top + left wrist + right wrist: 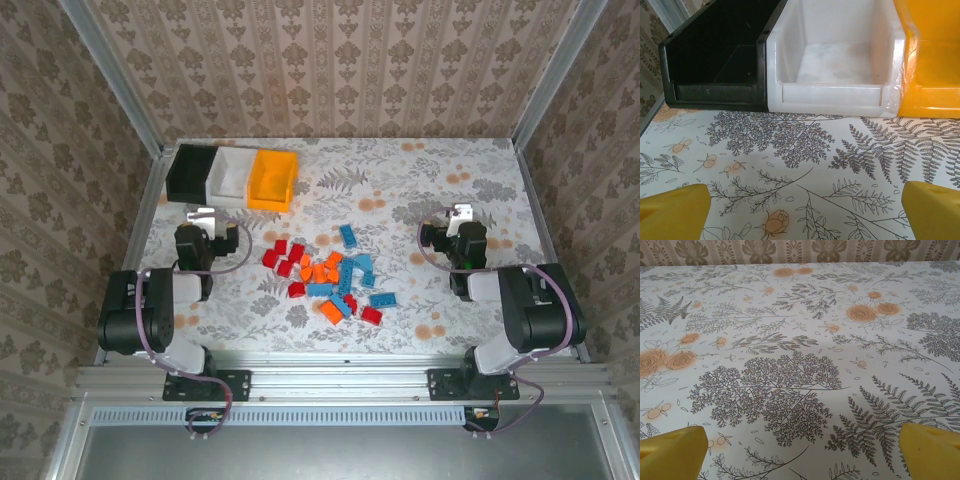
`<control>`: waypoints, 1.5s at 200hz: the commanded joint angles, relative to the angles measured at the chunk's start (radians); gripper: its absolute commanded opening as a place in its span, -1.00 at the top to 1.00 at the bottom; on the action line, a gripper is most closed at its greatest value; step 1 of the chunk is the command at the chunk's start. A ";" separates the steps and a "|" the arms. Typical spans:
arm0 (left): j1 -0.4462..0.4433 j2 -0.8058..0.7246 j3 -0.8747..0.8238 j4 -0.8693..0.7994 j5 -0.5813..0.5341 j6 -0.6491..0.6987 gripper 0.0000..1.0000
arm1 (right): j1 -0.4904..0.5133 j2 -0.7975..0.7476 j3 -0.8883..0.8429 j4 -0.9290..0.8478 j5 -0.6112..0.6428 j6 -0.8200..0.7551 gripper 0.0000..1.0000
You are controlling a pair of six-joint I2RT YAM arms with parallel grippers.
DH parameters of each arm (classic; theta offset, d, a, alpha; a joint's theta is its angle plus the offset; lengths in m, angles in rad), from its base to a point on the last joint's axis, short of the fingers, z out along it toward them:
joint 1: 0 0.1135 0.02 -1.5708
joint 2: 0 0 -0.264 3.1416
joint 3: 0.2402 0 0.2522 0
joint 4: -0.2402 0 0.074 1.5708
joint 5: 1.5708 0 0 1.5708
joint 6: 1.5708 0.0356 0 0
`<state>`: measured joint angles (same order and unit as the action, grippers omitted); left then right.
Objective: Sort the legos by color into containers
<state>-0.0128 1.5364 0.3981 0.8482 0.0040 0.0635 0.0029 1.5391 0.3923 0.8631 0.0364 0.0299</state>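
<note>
Three bins (233, 172) stand touching in a row at the far left of the floral tablecloth (430, 175): black, white and orange-yellow, from left to right. Red, orange and blue legos (330, 277) lie scattered near the middle of the cloth, between the two arms and well apart from the bins. The left gripper (204, 216) hovers just before the bins, jaws spread wide, holding nothing. The right gripper (460, 213) faces bare cloth, its jaws likewise fully parted and empty.
</note>
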 commanded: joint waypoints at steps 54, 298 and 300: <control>-0.009 -0.001 0.007 0.002 -0.010 -0.003 -1.00 | 0.005 -0.007 0.018 -0.010 -0.010 -0.001 -1.00; -0.170 -0.326 0.593 -0.827 0.035 -0.369 -0.99 | 0.022 -0.428 0.300 -0.849 0.100 0.489 -0.75; -0.173 -0.312 0.602 -0.839 0.043 -0.362 -0.99 | 0.022 -0.425 0.302 -0.852 0.098 0.489 -0.74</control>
<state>-0.2127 1.1057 0.9802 0.1379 -0.1081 -0.2092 0.0284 1.0763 0.7326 0.1608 0.2371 0.3908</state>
